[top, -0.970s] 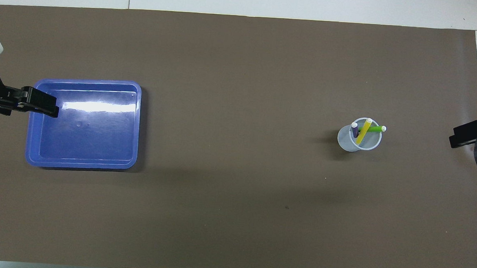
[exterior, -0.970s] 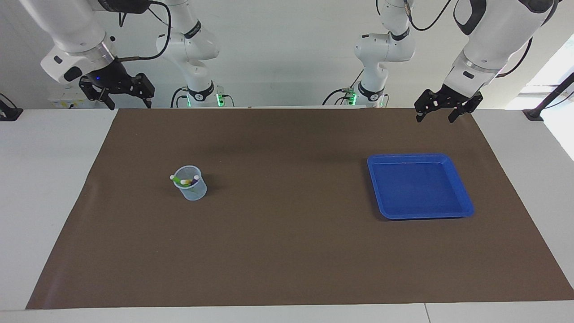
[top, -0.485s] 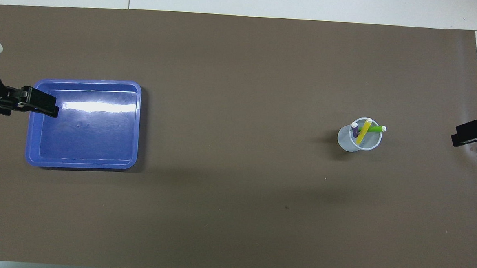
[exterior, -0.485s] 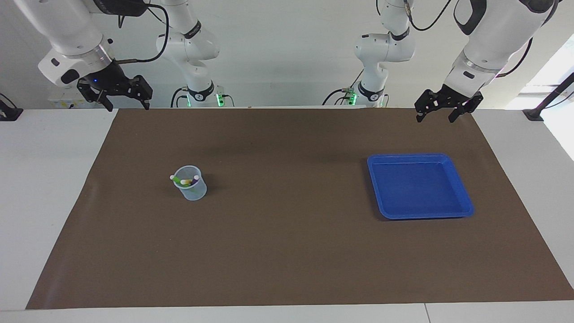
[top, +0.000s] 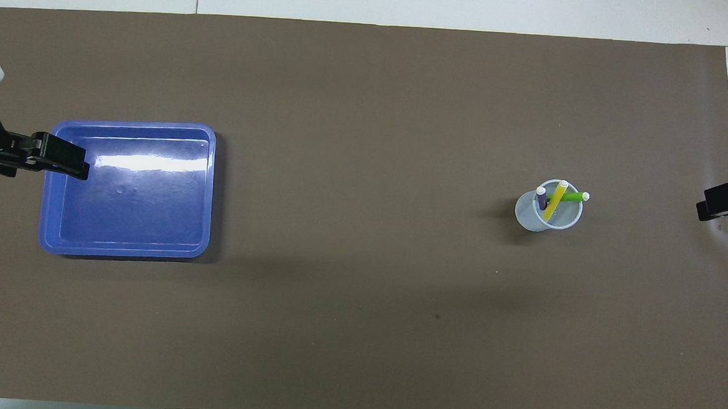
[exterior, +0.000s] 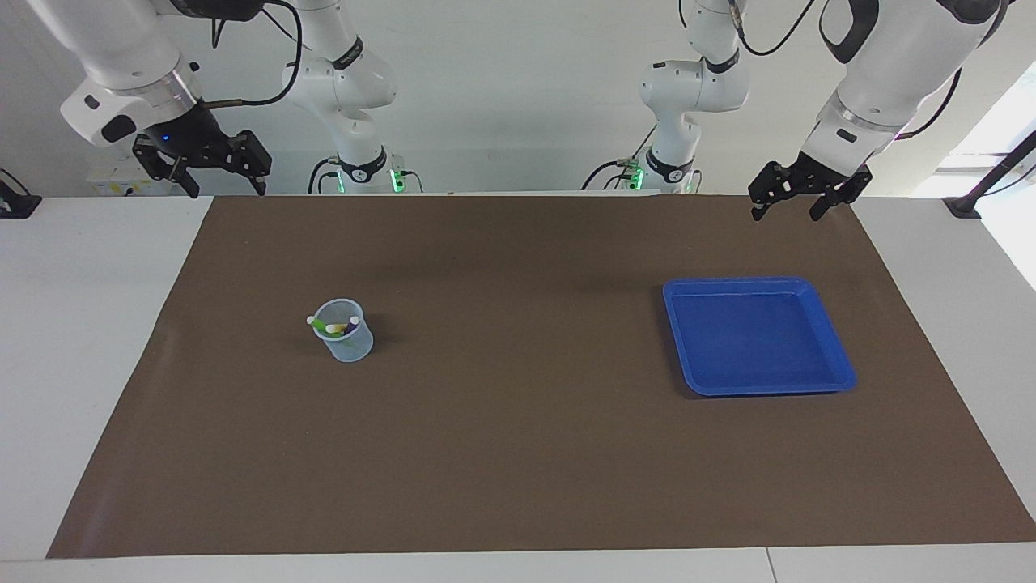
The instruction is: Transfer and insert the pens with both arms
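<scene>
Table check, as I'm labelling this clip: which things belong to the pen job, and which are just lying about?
Job:
- yellow pen, green pen, purple pen, all in the cup
- tray
- left gripper, right gripper, both open

Lying about:
- mat
- idle arms

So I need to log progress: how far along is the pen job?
It looks finished, or nearly. Done: the yellow pen, green pen and purple pen all stand in the clear cup, and the blue tray holds nothing. In hand: nothing; the left hand and right hand hang open at the robots' edge of the mat. Left: no pen lies loose.
</scene>
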Robot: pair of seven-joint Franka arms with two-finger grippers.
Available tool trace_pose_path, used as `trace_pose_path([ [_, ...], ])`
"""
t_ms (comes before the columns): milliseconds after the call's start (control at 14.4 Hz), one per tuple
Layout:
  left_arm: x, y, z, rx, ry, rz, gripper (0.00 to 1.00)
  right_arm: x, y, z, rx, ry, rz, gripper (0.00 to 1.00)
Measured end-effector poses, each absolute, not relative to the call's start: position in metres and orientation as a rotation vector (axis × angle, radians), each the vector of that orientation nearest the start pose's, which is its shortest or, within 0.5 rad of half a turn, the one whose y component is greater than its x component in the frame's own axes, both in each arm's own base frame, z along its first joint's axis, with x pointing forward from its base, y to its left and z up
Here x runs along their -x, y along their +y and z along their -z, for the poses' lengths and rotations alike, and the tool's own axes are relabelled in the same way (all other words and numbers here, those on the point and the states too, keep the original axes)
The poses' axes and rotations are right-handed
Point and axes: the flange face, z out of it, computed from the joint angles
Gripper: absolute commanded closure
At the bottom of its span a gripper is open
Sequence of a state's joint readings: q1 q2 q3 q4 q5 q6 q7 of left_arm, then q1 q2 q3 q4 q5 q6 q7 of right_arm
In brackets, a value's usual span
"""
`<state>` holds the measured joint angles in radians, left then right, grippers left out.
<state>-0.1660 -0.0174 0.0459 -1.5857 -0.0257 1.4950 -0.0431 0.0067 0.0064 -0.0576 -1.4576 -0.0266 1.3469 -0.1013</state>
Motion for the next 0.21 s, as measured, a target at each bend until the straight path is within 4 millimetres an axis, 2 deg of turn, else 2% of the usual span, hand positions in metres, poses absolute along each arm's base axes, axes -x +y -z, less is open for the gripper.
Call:
trace_pose_path([
  [208,-0.5362,-0.0675,-0.6205,3.157,0.123,-0.123,0.0,-0.5313,-0.0291,-0.6569,3.154,-0.076,-0.181,0.0],
])
